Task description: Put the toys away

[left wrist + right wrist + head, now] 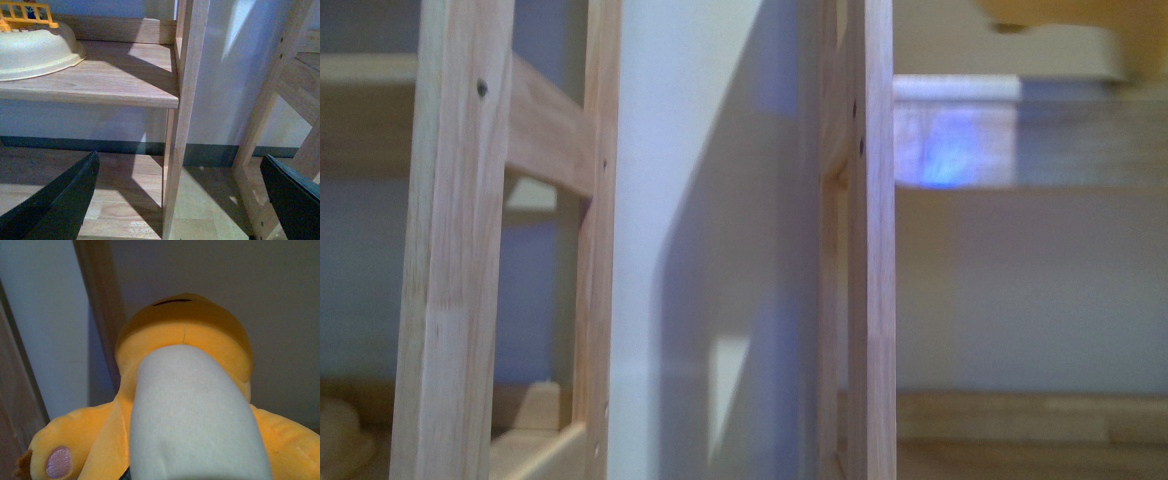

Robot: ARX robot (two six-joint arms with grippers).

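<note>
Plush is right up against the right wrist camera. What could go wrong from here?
1. The plush fills the right wrist view, so neither the hold on it nor its landing spot can be checked; it might slip or miss.
2. The wooden uprights stand close in the front view; its paw could snag on one.
3. The open left gripper faces a shelf post; a swing could knock it.

Your left gripper (179, 156) stands wide open. Its two dark fingers (60, 205) sit far apart at opposite sides of the left wrist view, and the jaws are empty. The fingers of your right gripper are hidden behind the plush animal (200, 410) pressed close against that wrist's camera, so you cannot read their state. Neither arm shows in the front view.
</note>
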